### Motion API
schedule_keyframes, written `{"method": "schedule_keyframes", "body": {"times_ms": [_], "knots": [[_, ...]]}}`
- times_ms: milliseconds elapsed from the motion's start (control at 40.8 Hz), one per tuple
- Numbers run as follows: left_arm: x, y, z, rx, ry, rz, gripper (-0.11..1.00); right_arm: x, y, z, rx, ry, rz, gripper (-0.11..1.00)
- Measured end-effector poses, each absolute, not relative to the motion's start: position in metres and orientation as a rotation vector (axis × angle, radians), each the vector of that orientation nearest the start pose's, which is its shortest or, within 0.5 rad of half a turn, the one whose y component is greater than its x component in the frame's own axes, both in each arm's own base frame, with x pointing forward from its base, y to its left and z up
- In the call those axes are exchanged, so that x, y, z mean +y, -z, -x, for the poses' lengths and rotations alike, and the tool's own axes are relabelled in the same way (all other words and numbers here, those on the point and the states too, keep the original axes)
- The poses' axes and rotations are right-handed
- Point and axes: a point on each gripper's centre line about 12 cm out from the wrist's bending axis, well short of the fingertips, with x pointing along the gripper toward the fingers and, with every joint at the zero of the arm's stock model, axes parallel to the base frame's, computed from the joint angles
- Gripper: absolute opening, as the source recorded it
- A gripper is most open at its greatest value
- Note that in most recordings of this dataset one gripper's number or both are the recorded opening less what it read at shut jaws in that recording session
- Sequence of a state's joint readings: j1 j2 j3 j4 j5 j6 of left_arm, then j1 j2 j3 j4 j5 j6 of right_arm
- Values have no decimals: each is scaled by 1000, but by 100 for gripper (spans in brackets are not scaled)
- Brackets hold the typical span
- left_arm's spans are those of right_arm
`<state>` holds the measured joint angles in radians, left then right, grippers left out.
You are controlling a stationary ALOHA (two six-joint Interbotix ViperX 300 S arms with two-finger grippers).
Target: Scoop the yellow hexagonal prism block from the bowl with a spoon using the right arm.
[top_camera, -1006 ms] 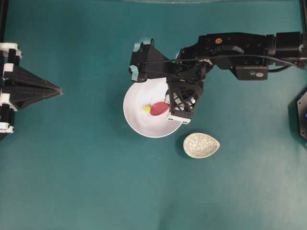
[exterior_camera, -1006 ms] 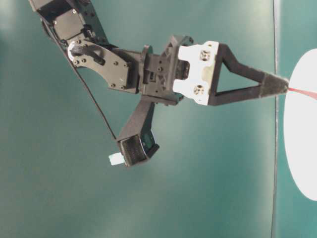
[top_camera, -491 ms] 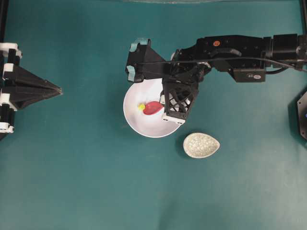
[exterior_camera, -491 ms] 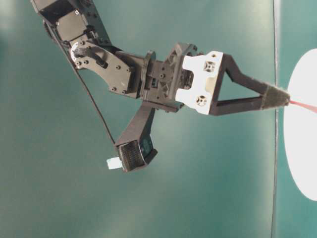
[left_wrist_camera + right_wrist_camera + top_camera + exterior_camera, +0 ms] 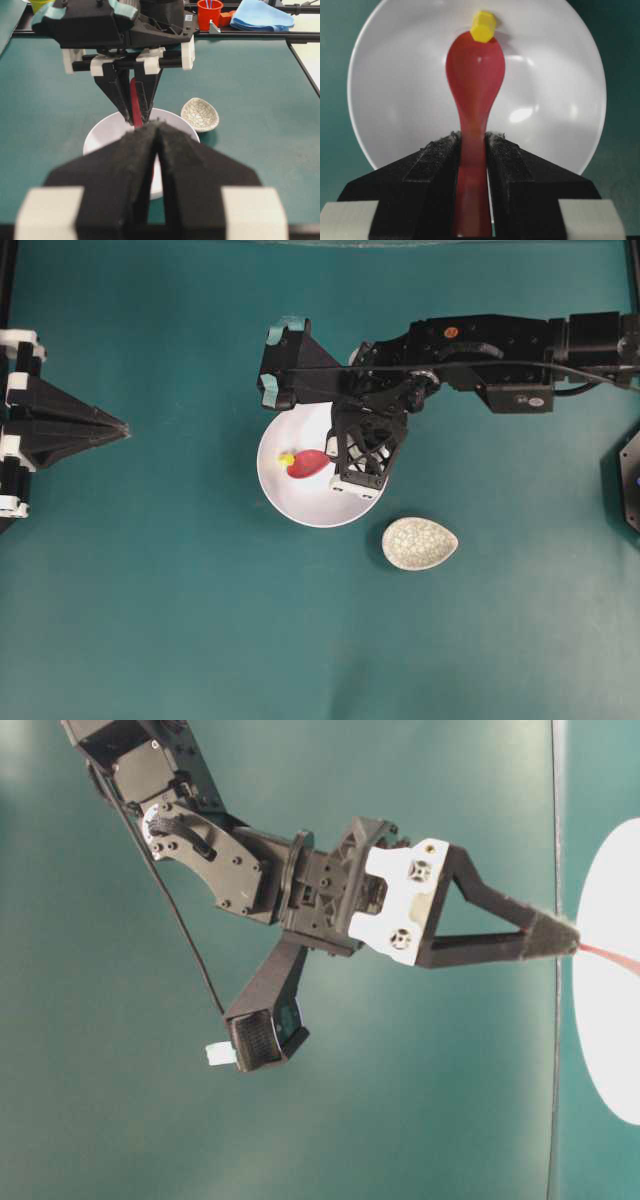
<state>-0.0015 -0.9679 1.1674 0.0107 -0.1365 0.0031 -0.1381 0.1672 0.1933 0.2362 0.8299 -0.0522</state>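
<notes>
The white bowl sits mid-table. My right gripper hangs over its right half, shut on the pink-red spoon's handle. The spoon lies low inside the bowl, scoop pointing left. The yellow hexagonal prism block rests at the scoop's tip, touching its front rim. In the right wrist view the spoon runs from my right gripper up to the block, which stands on the bowl at the spoon's far edge. My left gripper rests shut at the far left, holding nothing.
A small speckled oval dish lies just right of and below the bowl. A black fixture sits at the right edge. Beyond the table, the left wrist view shows a red cup and a blue cloth.
My right gripper has moved left across the bowl, carrying the spoon with it. The yellow block has slid left ahead of the scoop's tip. The left arm has not moved.
</notes>
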Motion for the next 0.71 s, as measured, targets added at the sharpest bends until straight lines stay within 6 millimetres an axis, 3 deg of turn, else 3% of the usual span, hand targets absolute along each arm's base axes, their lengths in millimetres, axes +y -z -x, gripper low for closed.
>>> {"method": "schedule_keyframes", "body": {"times_ms": [417,712], "knots": [[0,-279,-199,63,3,-15,4,-38,-203,-440,1101,41,-277,25],[0,-279,-199,63,3,-14,4,-38,-194,-436,1089,55,-283,24]]}}
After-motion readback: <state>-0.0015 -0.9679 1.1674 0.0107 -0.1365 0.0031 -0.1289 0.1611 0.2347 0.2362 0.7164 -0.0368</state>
